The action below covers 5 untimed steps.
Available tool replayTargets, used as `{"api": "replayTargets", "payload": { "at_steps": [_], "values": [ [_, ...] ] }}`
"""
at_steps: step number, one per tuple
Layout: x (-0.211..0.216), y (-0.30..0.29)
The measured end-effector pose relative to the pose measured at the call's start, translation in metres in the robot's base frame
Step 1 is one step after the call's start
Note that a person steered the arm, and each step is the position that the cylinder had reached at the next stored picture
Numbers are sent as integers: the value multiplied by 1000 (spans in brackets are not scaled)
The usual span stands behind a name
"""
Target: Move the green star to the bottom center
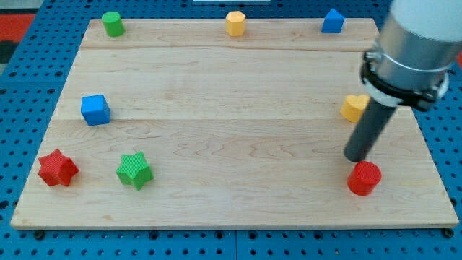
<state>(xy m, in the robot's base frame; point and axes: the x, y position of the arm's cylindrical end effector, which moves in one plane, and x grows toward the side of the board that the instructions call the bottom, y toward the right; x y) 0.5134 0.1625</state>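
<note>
Approach step: tip (356, 158) at three o'clock, beside red cylinder (364, 178); no gripper fitted, nothing grasped. Next, getting behind green star (134, 170) at eight o'clock.

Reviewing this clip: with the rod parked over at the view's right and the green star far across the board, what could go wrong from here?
1. My tip sits just behind the red cylinder; leaving toward the camera could knock it.
2. The green star has the red star close on its left, so coming round behind it to push rightward may bump that block.
3. The green star lies near the board's bottom edge; a slanted push could slide it off.
</note>
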Motion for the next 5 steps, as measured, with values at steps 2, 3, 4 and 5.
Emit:
{"api": "replayTargets", "payload": {
  "at_steps": [2, 3, 4, 5],
  "values": [
    [-10, -162],
    [-16, -254],
    [-31, -330],
    [-15, -372]
  ]
}}
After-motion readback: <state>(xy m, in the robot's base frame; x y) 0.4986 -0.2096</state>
